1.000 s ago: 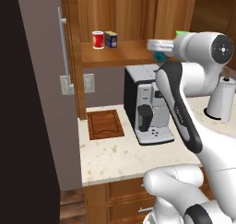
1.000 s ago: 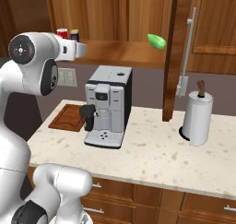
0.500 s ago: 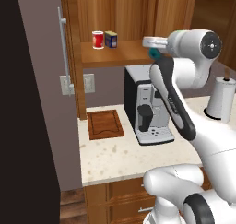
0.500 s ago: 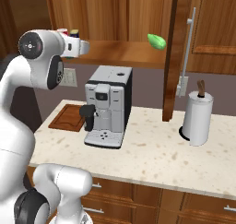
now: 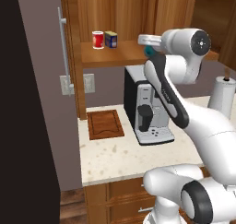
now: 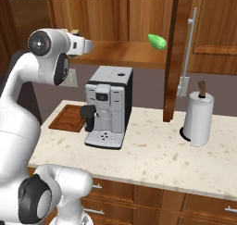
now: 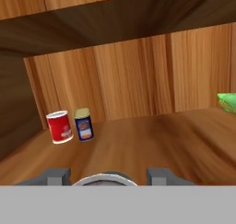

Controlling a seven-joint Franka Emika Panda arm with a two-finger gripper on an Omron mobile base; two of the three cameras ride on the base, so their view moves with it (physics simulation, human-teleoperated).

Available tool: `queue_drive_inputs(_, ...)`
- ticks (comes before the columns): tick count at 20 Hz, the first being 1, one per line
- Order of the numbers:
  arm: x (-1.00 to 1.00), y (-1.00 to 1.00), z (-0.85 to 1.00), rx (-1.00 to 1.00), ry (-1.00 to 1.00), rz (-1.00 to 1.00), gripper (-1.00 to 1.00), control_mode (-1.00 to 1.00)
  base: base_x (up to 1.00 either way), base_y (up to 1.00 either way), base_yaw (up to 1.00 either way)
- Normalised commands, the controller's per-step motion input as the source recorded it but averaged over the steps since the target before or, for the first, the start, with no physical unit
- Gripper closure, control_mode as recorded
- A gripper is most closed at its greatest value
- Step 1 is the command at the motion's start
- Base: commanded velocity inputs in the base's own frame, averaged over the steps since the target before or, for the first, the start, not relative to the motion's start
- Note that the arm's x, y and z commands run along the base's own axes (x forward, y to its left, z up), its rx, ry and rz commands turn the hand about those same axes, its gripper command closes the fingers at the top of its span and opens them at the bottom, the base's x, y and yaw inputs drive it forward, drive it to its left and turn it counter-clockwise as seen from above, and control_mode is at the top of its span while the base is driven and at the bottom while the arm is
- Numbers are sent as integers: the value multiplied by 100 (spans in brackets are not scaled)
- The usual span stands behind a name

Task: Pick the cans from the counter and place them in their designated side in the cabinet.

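The two-finger gripper (image 7: 108, 178) grips a teal can with a grey lid (image 7: 105, 180) between its dark fingers (image 7: 57, 176), above the brown wooden shelf board (image 7: 152, 144). Beyond the fingers, up-left, a dark blue can with a yellow top (image 7: 84, 124) stands beside a red can with white rim (image 7: 60, 126).

The coffee machine (image 6: 107, 106) is parked on the counter (image 6: 152, 150), so everything else gets placed off that. A wooden cutting board (image 6: 68, 117) is laid flat just beside its left. Well off to its right, a white paper towel holder (image 6: 198, 119) is stood upright. Up above it the cabinet (image 6: 115, 53) shelf is seen, with a green thing (image 6: 157, 41) sat toward the right. The robot's arm (image 6: 55, 48) is stretched out above the machine's left, over the shelf edge.
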Motion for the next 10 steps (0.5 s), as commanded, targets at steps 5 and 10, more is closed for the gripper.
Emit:
queue_drive_inputs(5,29,0,-4,0,0,0,100,-100,0,0,0)
queue_drive_inputs(10,27,2,-6,0,1,0,100,-100,0,0,0)
